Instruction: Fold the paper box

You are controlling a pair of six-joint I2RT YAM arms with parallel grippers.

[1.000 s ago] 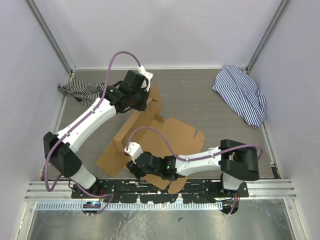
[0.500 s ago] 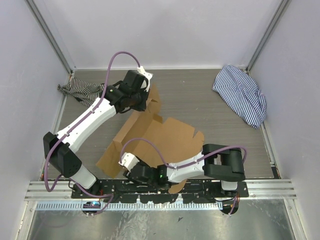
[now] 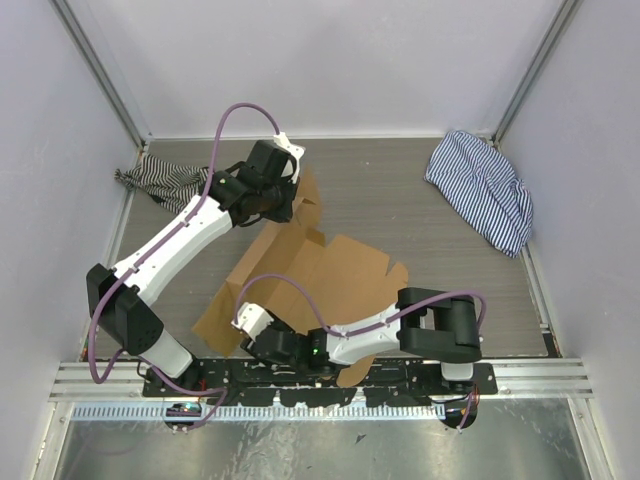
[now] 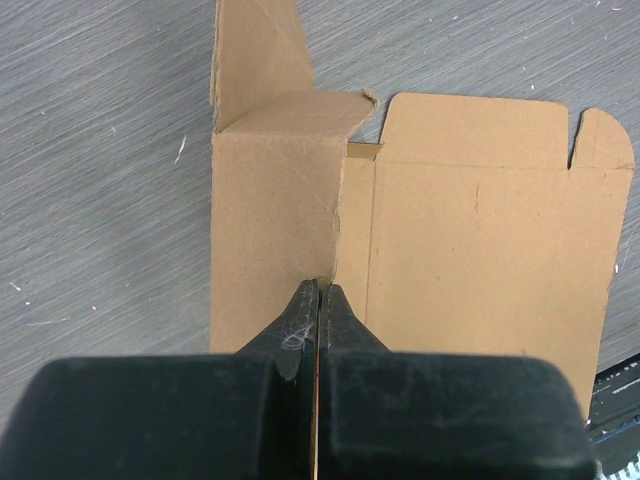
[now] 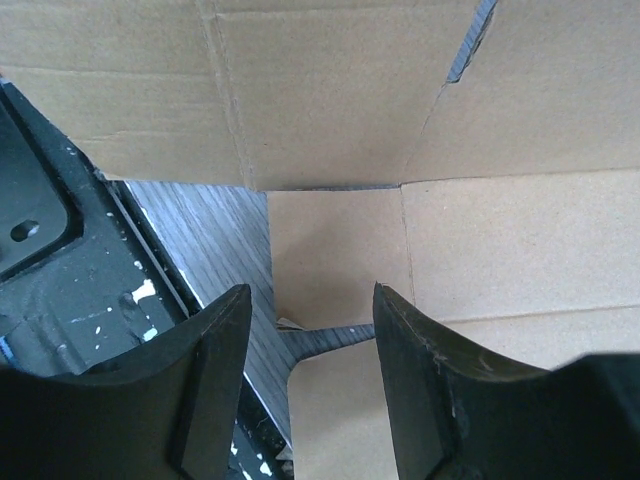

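One paper box (image 3: 340, 270) lies left of centre on the grey table (image 3: 400, 200), mostly flat with its far panel raised. Two striped cloths (image 3: 480, 190) sit in the far corners. Of the two grippers, the left gripper (image 4: 318, 290) is pinched on that raised panel, and the right gripper (image 5: 312, 300) hangs spread over the near corner. A sideways tug from the left could tear the crease or drag the sheet off target.

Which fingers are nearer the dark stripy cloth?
Left. The left fingers pinch the cardboard right of the cloth; the right fingers sit open at the cardboard's near edge, farther off.
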